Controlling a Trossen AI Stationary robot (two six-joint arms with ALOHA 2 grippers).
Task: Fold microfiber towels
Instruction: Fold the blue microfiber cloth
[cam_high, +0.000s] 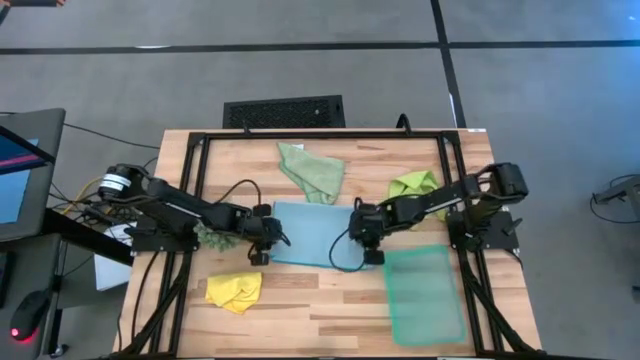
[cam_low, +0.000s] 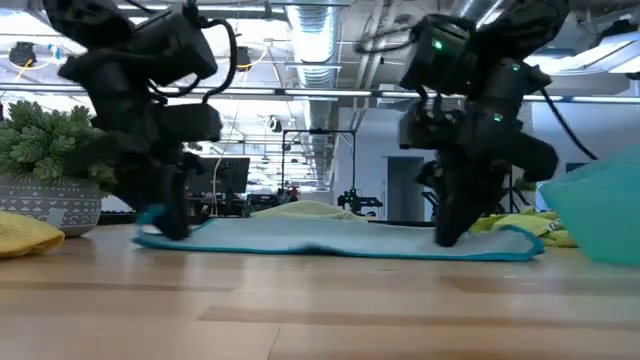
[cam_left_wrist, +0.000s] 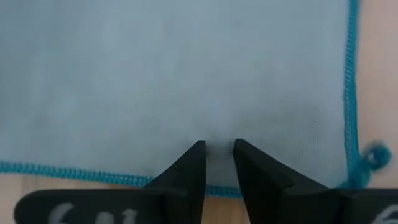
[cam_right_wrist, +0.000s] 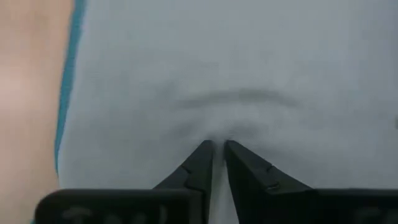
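A light blue towel (cam_high: 310, 235) lies spread flat in the middle of the table. My left gripper (cam_high: 262, 248) stands on its left end by the near corner, its fingers (cam_left_wrist: 193, 168) a small gap apart. At the towel's right end, my right gripper (cam_high: 368, 250) is shut on a pucker of cloth. A sage green towel (cam_high: 312, 170) lies crumpled at the far middle. A lime green towel (cam_high: 415, 185) sits far right and a yellow towel (cam_high: 235, 290) near left. My left gripper sets both fingertips down on the light blue towel just inside its left hem (cam_left_wrist: 93, 173), close to the near-left corner (cam_left_wrist: 367, 158). The fingers slant steeply down from the table's left. The cloth between the tips lies flat on the table. My right gripper pinches a small pucker of the light blue towel (cam_right_wrist: 217, 134) between its fingertips, near the right end, close to the near hem (cam_right_wrist: 65, 93). It slants steeply down from the table's right. Creases run out from the tips, and the rest of the towel lies flat.
A teal tray (cam_high: 425, 290) lies at the near right, close beside my right gripper. A dark-green fuzzy clump (cam_high: 210, 237) sits under my left arm, showing in the low view as a potted plant (cam_low: 45, 150). Black frame rails (cam_high: 195, 180) run along the table's sides.
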